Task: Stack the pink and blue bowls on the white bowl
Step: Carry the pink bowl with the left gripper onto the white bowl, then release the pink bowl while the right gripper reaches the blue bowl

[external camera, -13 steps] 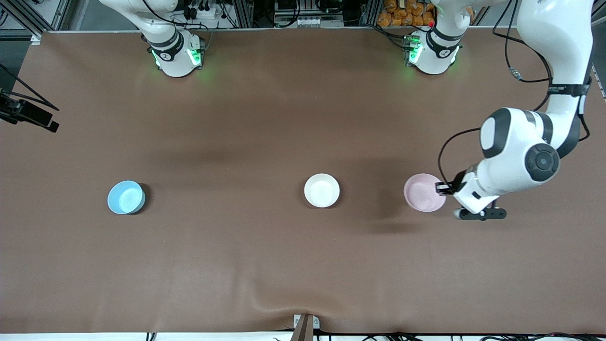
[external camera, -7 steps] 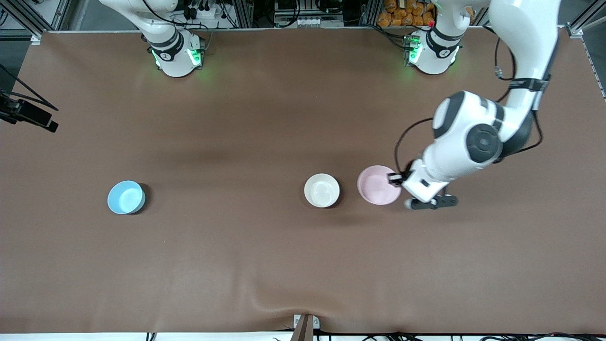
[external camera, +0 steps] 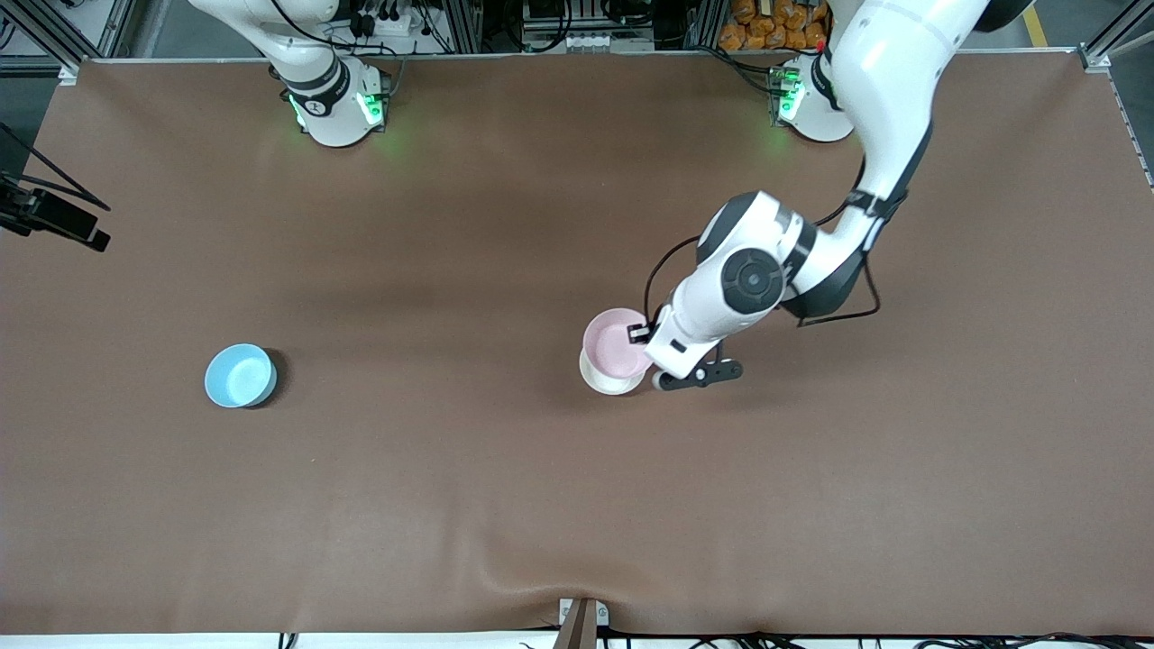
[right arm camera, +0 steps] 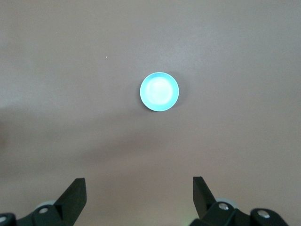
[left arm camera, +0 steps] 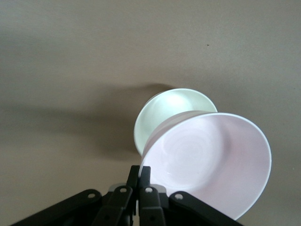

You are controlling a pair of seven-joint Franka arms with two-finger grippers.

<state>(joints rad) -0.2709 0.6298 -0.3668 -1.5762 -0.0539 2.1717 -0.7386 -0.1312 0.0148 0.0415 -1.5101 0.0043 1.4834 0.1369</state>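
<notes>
My left gripper [external camera: 642,333] is shut on the rim of the pale pink bowl [external camera: 613,341] and holds it over the white bowl [external camera: 606,385], which stands mid-table and shows only as a crescent below the pink one. In the left wrist view the black fingertips [left arm camera: 145,173] pinch the pink bowl [left arm camera: 211,160] at its edge, and the white bowl [left arm camera: 162,110] lies partly covered under it. Whether the two bowls touch I cannot tell. The blue bowl [external camera: 239,375] sits alone toward the right arm's end of the table. My right gripper [right arm camera: 138,188] hangs open high over the blue bowl [right arm camera: 159,91].
Brown matting [external camera: 451,505] covers the table. My black right gripper [external camera: 54,221] juts in at the right arm's end. A small bracket [external camera: 581,620] sits at the table edge nearest the front camera. The right arm's base [external camera: 334,108] stands at the top.
The left arm has carried the pink bowl toward the right arm's end of the table, from well beside the white bowl to over it. The blue bowl and the right arm have not moved.
</notes>
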